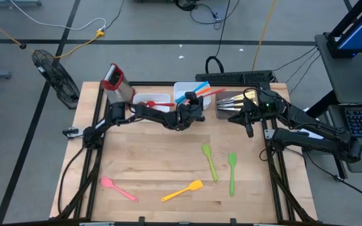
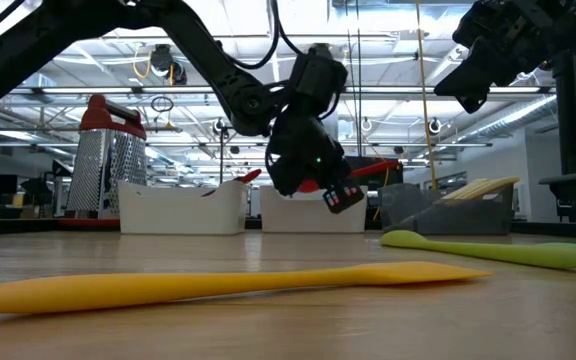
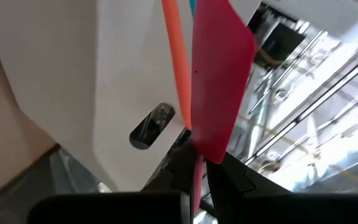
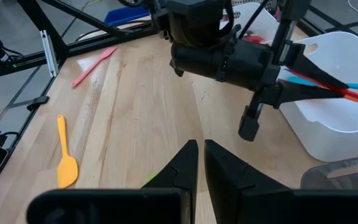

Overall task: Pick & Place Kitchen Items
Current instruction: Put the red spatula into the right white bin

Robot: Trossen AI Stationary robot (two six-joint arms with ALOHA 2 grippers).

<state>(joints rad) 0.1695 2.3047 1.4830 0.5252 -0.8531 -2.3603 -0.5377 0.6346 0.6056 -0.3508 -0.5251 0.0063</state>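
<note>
The left gripper [image 1: 197, 100] hangs over the near edge of the middle white tray [image 1: 182, 88] at the far side of the table [image 1: 156, 169], its fingers closed on the handle of a red spatula [image 3: 219, 81]. In the left wrist view the blade stands just past the fingertips, and the handle is pinched between them, mostly hidden. An orange utensil [image 3: 178, 62] and a blue one [image 1: 195, 88] lie across the same tray, their ends cut off or covered by the gripper. Another red utensil [image 1: 157, 103] lies in the white tray [image 1: 144, 100] to the left, next to a red-topped grater [image 1: 115, 81].

The right gripper [image 1: 247, 119] waits raised above the dark tray [image 1: 226, 105] at the far right, fingers nearly touching and holding nothing. Pale-handled pieces [image 1: 234, 99] lie in that tray; what they are is hard to make out.

On the bare wood nearer the front: two green spoons [image 1: 210, 162] [image 1: 232, 172] to the right, a yellow spatula [image 1: 182, 190] in the middle, a pink spoon [image 1: 118, 189] to the left
</note>
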